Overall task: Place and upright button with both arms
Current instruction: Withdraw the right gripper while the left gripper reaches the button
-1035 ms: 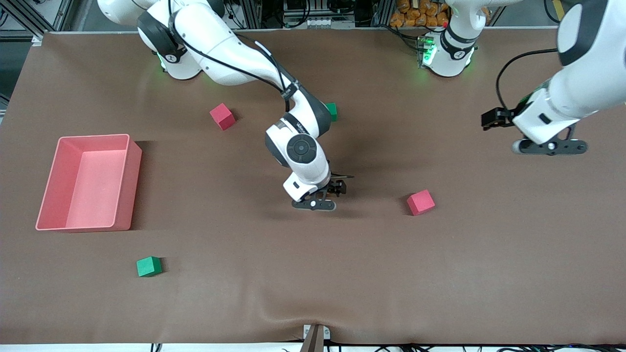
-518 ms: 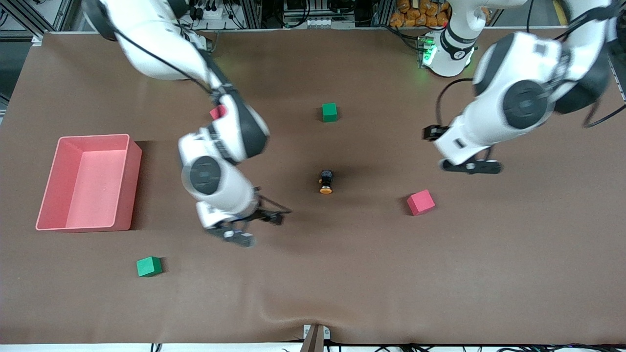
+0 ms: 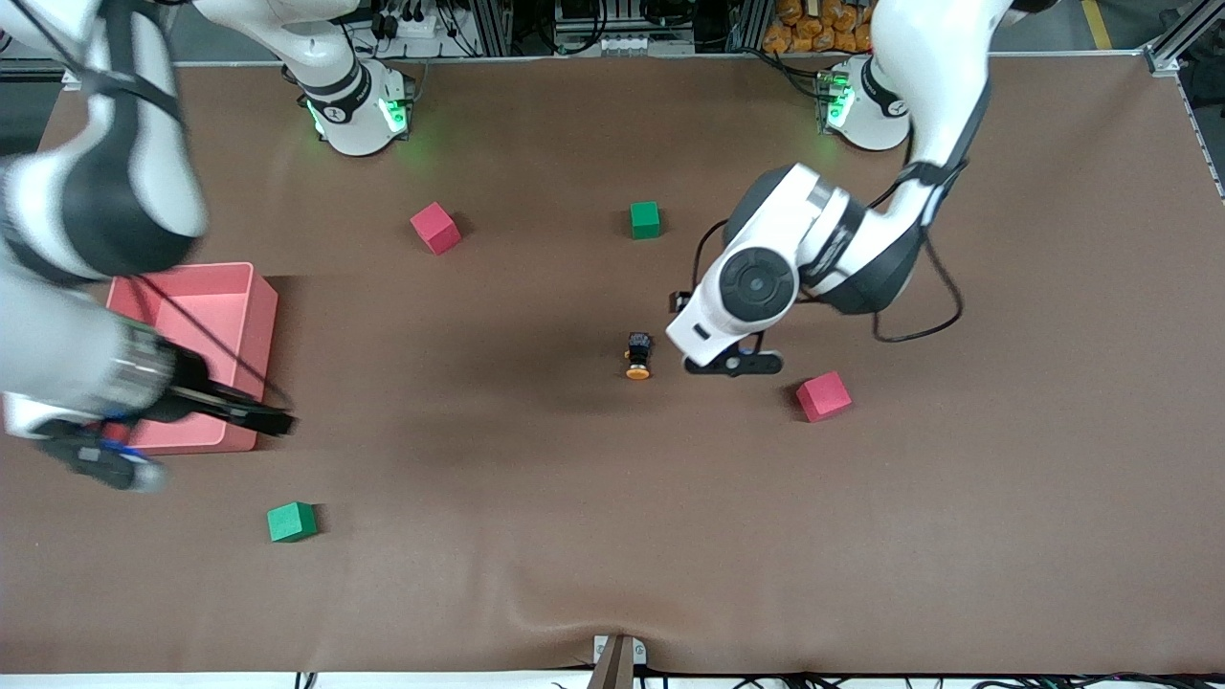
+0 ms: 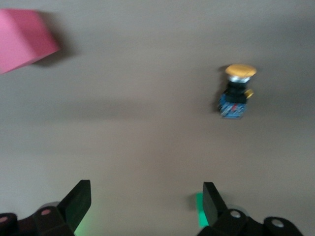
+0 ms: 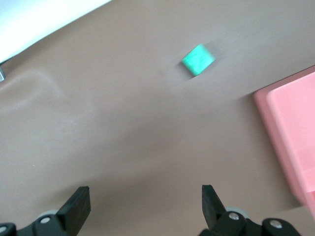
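The button [image 3: 638,356] lies on its side in the middle of the brown table, its orange cap pointing toward the front camera and its black body away from it. In the left wrist view the button [image 4: 235,93] lies clear of the open fingers. My left gripper [image 3: 732,364] hovers open over the table just beside the button, toward the left arm's end, with nothing between its fingers [image 4: 78,201]. My right gripper [image 3: 100,464] is open and empty over the table by the pink bin's near corner; in its wrist view the right gripper [image 5: 146,206] has bare table between its fingers, with a green cube and the bin beyond them.
A pink bin [image 3: 182,269] stands at the right arm's end. A red cube [image 3: 823,396] sits beside the left gripper, and a second red cube [image 3: 435,228] and a green cube [image 3: 645,219] lie nearer the bases. Another green cube [image 3: 291,522] lies near the front edge.
The right arm swung away from the table's middle to the pink bin, uncovering the button on its side. The left arm came in from its end to just beside the button.
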